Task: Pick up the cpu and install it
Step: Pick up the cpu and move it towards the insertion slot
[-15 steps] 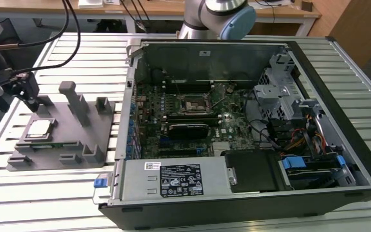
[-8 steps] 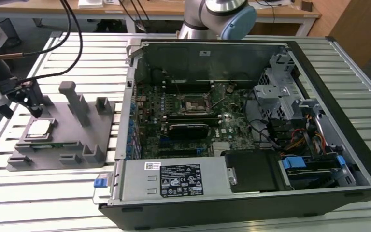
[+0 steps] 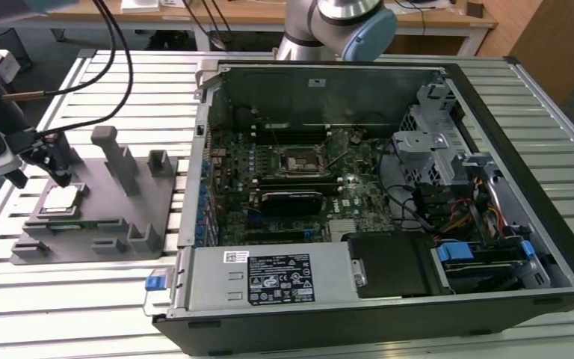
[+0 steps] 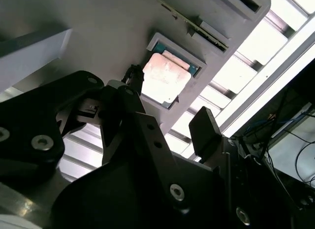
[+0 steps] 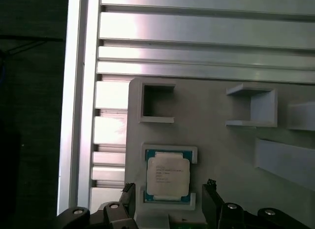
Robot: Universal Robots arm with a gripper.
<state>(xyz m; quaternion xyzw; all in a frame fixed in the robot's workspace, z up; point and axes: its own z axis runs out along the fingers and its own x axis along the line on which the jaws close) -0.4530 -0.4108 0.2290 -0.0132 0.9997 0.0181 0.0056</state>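
Slats of pale metal make up the table (image 3: 87, 299), and it carries everything in play. Biggest thing on it is the open computer case (image 3: 317, 86), lying on its side across the middle and the exterior view's right. Inside sits the green motherboard (image 3: 359, 183) with its dark, metal-framed socket (image 3: 298, 159) near the centre of the frame. A silver power supply (image 3: 267, 277) fills the case's lower edge.

Over at the exterior view's left lies the grey plastic fixture (image 3: 117, 224), with upright posts (image 3: 119, 161) rising from it.

Now the gripper (image 3: 38, 179), hanging low over that fixture's left end. Its jaws are spread wide, wider than the chip, and they hold nothing. In the first wrist view the gripper (image 5: 169, 189) straddles the part, one of its dark fingers (image 5: 210, 192) on each side, both standing apart from the chip's edges. The second wrist view shows the gripper (image 4: 170, 98) the same way, jaws parted with the chip between and beyond them.

And the cpu (image 3: 60, 200) itself lies flat, pale metal top facing up, seated in a shallow square pocket (image 5: 170, 151) of the fixture (image 5: 216, 155). Both wrist views show the cpu (image 5: 168, 176) (image 4: 166, 77) resting squarely within that raised frame, well apart from the case.
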